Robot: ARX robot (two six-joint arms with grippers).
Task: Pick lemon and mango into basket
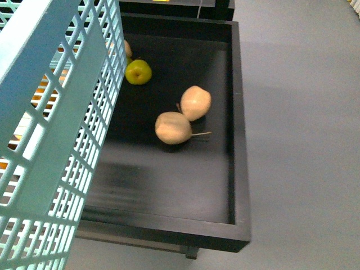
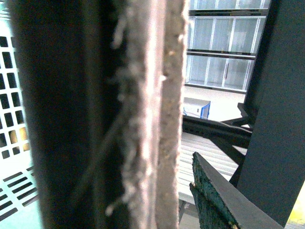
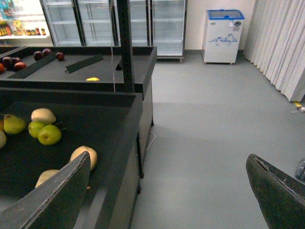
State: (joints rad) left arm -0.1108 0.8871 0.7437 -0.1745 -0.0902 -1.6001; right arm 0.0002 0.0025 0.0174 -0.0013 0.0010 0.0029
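The aqua-blue slotted basket (image 1: 53, 140) fills the left of the front view, lifted and tilted. In the left wrist view my left gripper (image 2: 157, 186) is shut on its brown handle (image 2: 147, 114), which is wrapped with frayed white ties. One black, ridged finger (image 2: 209, 195) shows beside the handle. Orange-yellow patches (image 1: 44, 93) show through the basket's slots, and I cannot tell whether they are the lemon or the mango. My right gripper (image 3: 167, 164) is open over the grey floor with nothing between its fingers. It is not seen in the front view.
A black-walled bin (image 1: 236, 135) beside the basket holds two tan pears (image 1: 173, 127) and a green apple (image 1: 138, 72). A farther black bin (image 3: 138, 62) holds red apples (image 3: 46, 52) and a small yellow item (image 3: 92, 78). Grey floor (image 1: 304, 140) lies to the right.
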